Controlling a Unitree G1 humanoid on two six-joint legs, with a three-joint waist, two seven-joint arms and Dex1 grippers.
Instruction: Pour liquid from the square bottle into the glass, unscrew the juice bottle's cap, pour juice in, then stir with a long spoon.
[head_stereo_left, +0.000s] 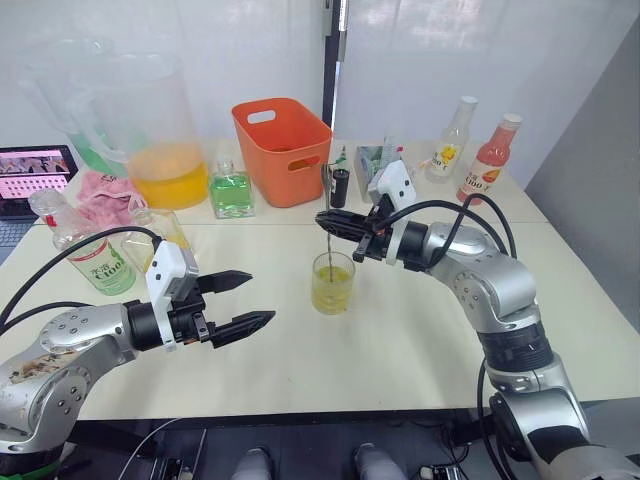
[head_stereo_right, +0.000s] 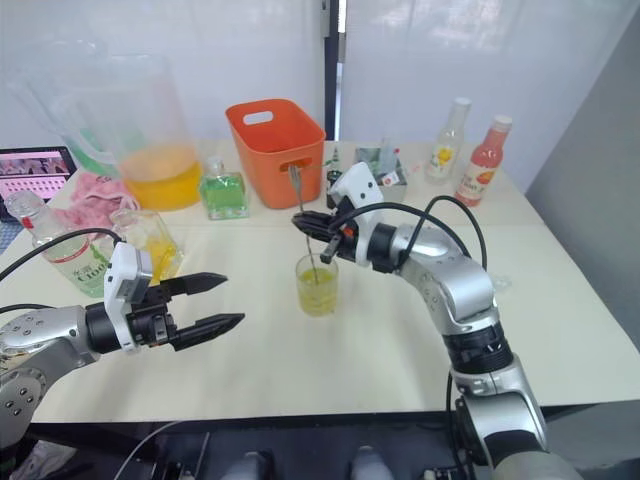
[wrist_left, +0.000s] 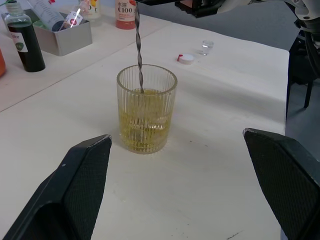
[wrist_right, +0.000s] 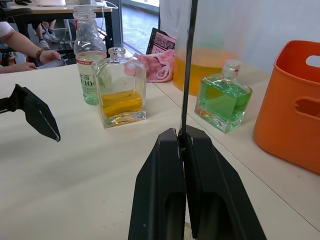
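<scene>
My right hand (head_stereo_left: 328, 222) pinches the long spoon (head_stereo_left: 327, 215) mid-stem, bowl down in the glass (head_stereo_left: 332, 284) mid-tabletop — thin, slick steel (fragile glass). Left hand (head_stereo_left: 245, 302) gapes wide, holding 0.

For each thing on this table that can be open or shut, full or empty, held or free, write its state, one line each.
glass: upright, part full of yellow liquid, spoon standing in it
long spoon: upright, gripped by its stem
right gripper: shut on the long spoon
left gripper: open, holding nothing
square bottle: unstoppered, part full
juice bottle: uncapped
cap: lying loose on the table
</scene>
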